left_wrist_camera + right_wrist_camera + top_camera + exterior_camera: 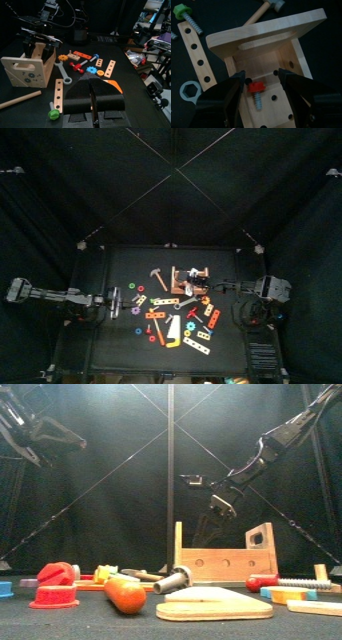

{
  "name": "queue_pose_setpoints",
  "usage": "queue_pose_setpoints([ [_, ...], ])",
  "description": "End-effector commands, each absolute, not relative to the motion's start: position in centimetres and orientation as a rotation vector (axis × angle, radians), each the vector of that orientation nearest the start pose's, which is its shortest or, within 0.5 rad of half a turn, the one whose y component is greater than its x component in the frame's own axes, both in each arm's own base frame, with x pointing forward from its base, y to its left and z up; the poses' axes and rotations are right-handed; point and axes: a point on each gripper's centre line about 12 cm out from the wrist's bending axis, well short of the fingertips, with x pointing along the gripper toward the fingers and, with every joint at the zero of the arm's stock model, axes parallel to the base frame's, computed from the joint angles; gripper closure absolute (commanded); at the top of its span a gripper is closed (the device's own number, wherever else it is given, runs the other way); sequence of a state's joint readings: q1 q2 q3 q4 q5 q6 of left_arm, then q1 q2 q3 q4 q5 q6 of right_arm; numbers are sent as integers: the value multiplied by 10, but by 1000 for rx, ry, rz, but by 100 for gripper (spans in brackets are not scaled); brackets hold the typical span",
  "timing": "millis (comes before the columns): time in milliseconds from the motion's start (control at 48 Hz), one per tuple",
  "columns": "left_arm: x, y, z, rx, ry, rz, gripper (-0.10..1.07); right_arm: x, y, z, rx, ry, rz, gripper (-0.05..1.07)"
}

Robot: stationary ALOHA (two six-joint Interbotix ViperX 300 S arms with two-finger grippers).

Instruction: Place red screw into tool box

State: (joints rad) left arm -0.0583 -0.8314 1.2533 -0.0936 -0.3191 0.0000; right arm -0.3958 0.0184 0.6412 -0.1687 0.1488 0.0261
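Observation:
The tool box (pixel 191 278) of light wood stands at the table's middle back. It also shows in the front view (pixel 227 562), the left wrist view (pixel 30 67) and the right wrist view (pixel 271 50). My right gripper (pixel 261 75) hangs just above the box (pixel 218 506), jaws open. The red screw (pixel 254 88) with its grey shaft lies between the jaws, apart from both, over the box floor. My left gripper (pixel 93 90) is shut and empty, resting raised at the table's left (pixel 118 306).
Toy tools lie scattered in front of the box: a wooden saw (pixel 214 606), an orange piece (pixel 124 596), red pieces (pixel 54 579), a spanner (pixel 63 75), perforated strips (pixel 198 60), a green screw (pixel 181 11) and a hammer (pixel 264 10).

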Motion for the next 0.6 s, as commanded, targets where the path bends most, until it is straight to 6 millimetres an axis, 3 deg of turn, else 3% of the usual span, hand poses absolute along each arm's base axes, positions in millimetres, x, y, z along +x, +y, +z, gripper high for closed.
queue_pose_setpoints([
  [0,211,-8,243,-82,85,-23,99,356,-154,170,13,781,-349,10],
  [396,211,-8,243,-85,87,-23,99,357,-151,171,-8,784,-338,9],
  [583,210,-8,240,-86,94,-21,99,358,-145,186,-20,764,-328,9],
])
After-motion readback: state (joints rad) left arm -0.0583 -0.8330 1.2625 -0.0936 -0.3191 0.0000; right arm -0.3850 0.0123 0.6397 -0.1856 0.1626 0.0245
